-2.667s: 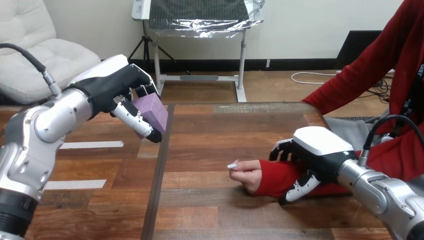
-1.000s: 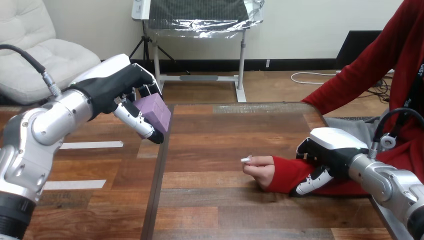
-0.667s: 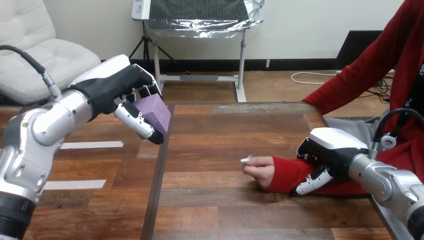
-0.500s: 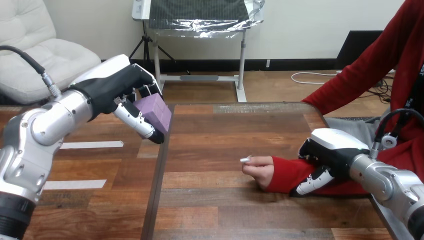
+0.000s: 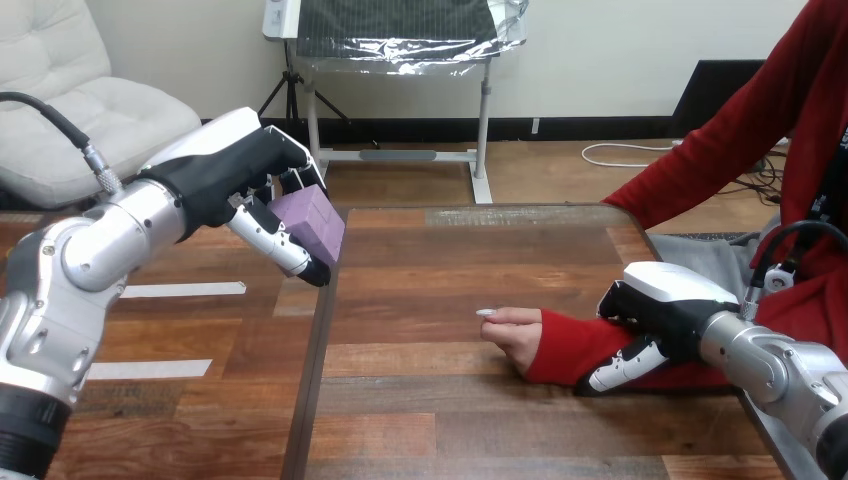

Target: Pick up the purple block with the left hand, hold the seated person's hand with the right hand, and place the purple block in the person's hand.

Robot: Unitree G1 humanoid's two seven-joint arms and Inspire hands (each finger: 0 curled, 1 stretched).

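The wooden table [image 5: 450,430] is stretching out in front of the robot, and the person sitting at its right side is resting a red-sleeved forearm [image 5: 575,345] on the boards. The robot's left arm [image 5: 90,250] is reaching in from the left, raised above the table's far left part. Its left hand [image 5: 235,175] is gripping the purple block [image 5: 312,222], fingers and thumb curled round it, so the block is hanging in the air well apart from the person. The right hand [image 5: 665,305] is lying over the red sleeve, its fingers wrapping the far side and its thumb closing along the near side. It is clasping the forearm rather than the hand itself. The person's hand [image 5: 512,330] is lying on the table between the two robot hands, loosely curled, with a finger pointing left.

To my eye the pick-up is done and the block is held still, so taking hold of the forearm is the step in hand. The next move is calling for the left arm to swing the block rightward and down to that hand. The hand looks as though it needs opening palm-up before the fingers let go.
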